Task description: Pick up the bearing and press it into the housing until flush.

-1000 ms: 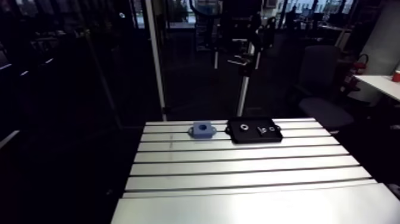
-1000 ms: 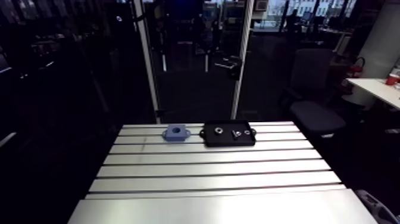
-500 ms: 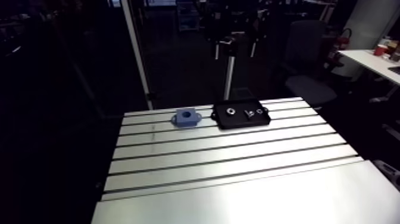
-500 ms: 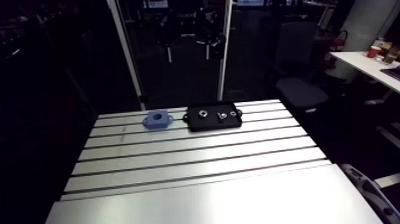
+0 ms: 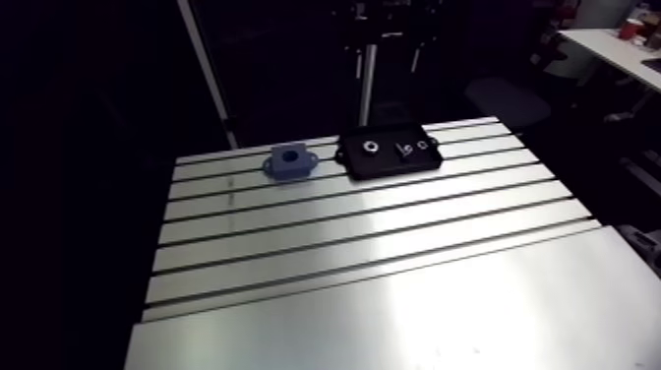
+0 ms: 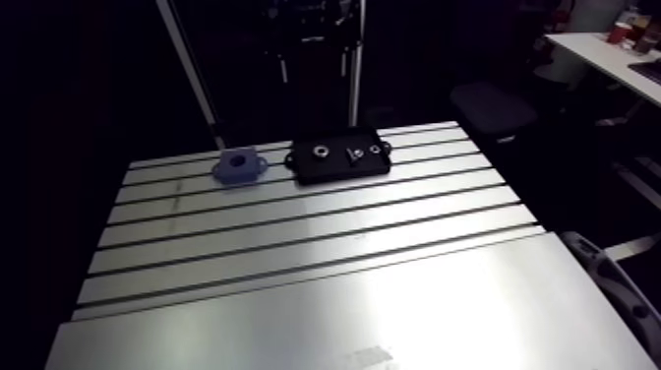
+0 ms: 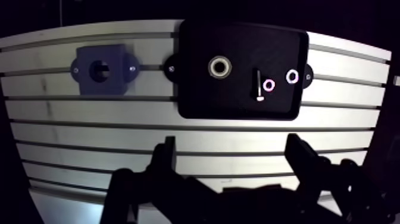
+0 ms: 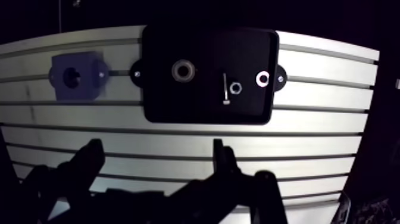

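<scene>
The tool (image 7: pixel 232 143) is seen in the wrist view with its 2 fingers (image 7: pixel 165 159) spread wide apart above the slotted counter (image 7: pixel 89 125). A black tray (image 7: pixel 202 101) is laid flat on the counter ahead of the tool, and the fingertips are kept short of its near rim. The bearing (image 7: pixel 219 66), a metal ring with a dark bore, is laid flat in the tray, in the half nearer the housing. In the tray's other half, a thin pin (image 7: pixel 258 86) is laid with a small ring (image 7: pixel 269 84) just beside it, and a second ring (image 7: pixel 292 75) is set close to the tray's end wall. The housing (image 7: pixel 100 70), a blue block with 1 round bore facing up and a lug on each side, is set on the counter just beside the tray, apart from it. In the arm view, both are placed near the counter's far edge.
</scene>
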`<state>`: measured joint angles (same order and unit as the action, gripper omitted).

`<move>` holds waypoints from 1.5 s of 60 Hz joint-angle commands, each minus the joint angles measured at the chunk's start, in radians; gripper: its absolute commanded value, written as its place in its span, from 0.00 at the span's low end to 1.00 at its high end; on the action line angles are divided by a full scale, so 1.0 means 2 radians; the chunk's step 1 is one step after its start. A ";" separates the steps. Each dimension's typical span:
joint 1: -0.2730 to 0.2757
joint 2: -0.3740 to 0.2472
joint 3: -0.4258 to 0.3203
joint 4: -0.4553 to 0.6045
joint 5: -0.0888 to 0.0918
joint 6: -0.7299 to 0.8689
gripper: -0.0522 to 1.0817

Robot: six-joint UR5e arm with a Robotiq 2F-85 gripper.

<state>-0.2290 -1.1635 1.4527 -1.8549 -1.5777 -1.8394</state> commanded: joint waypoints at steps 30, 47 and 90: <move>-0.008 0.075 0.011 -0.079 -0.002 0.004 0.06; -0.007 0.092 0.012 -0.092 -0.002 0.004 0.29; -0.004 0.117 0.014 -0.097 -0.002 0.004 0.37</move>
<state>-0.2398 -0.9299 1.4784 -2.0500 -1.5823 -1.8313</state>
